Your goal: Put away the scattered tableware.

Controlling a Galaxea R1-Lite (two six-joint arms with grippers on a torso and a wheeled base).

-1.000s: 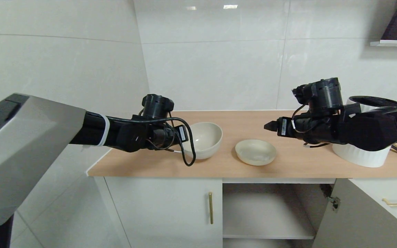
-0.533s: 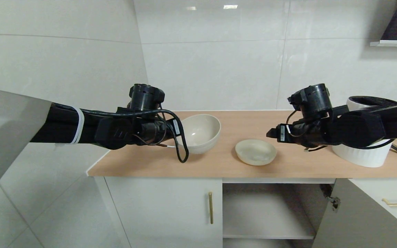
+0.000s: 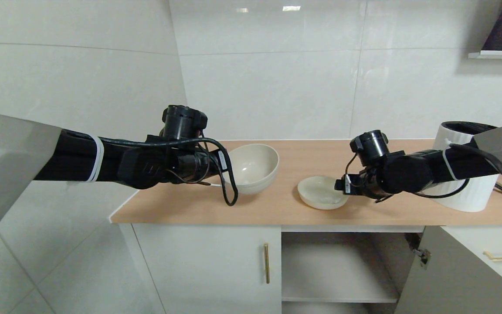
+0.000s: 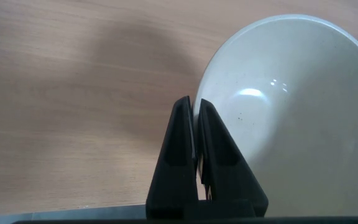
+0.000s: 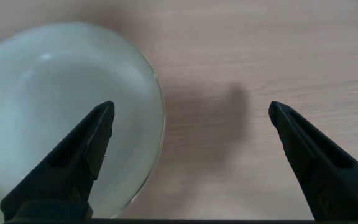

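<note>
Two arms: left gripper point(image 4: 193, 107) clamps the rim of the deep cream bowl point(image 4: 291, 112); right gripper point(image 5: 190, 107), spread wide, straddles the partly hidden edge of the shallow translucent dish point(image 5: 48, 112).

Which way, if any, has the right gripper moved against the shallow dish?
Yes. The right gripper has dropped from well above the shallow dish to its rim on the robot's right, jaws open; the dish stayed put.

A deep cream bowl point(image 3: 253, 168) is tilted, near a shallow pale dish point(image 3: 318, 192) flat on the counter point(image 3: 303, 152).
</note>
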